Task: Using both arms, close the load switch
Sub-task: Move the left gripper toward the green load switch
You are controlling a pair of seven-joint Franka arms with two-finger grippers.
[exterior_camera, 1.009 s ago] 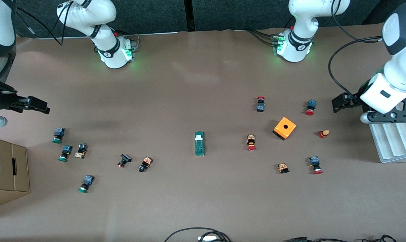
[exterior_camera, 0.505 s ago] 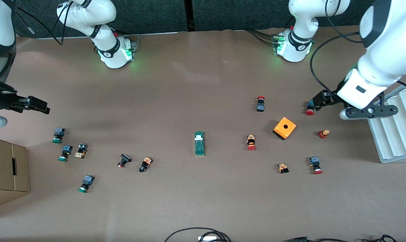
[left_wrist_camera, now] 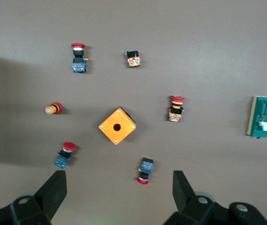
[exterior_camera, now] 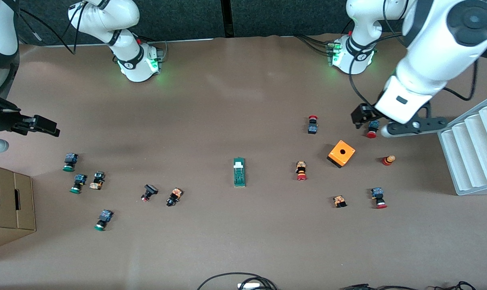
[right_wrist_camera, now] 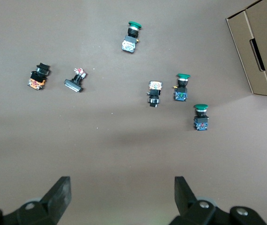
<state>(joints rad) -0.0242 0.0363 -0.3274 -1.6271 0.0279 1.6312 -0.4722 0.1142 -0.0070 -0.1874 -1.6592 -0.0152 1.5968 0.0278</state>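
The load switch [exterior_camera: 239, 172], a narrow dark-green block with a small white piece at the end nearer the robots' bases, lies flat in the middle of the table. It also shows in the left wrist view [left_wrist_camera: 263, 117]. My left gripper [exterior_camera: 359, 117] is open and empty, up in the air over a red-capped push button [exterior_camera: 372, 129] beside the orange cube box [exterior_camera: 341, 153]. Its wrist view shows the fingers wide apart [left_wrist_camera: 118, 193]. My right gripper [exterior_camera: 46, 125] is open and empty [right_wrist_camera: 122, 193], and waits over the right arm's end of the table.
Several red-capped push buttons [exterior_camera: 301, 170] lie around the orange box. Several green-capped ones [exterior_camera: 69, 162] lie toward the right arm's end. A cardboard box [exterior_camera: 7, 201] stands at that end, and a white ridged tray [exterior_camera: 469, 153] at the left arm's end. Cables [exterior_camera: 239, 282] lie at the front edge.
My left arm has swung from over the white tray in toward the orange box and the red push button. My right arm has not moved. The load switch lies as before.
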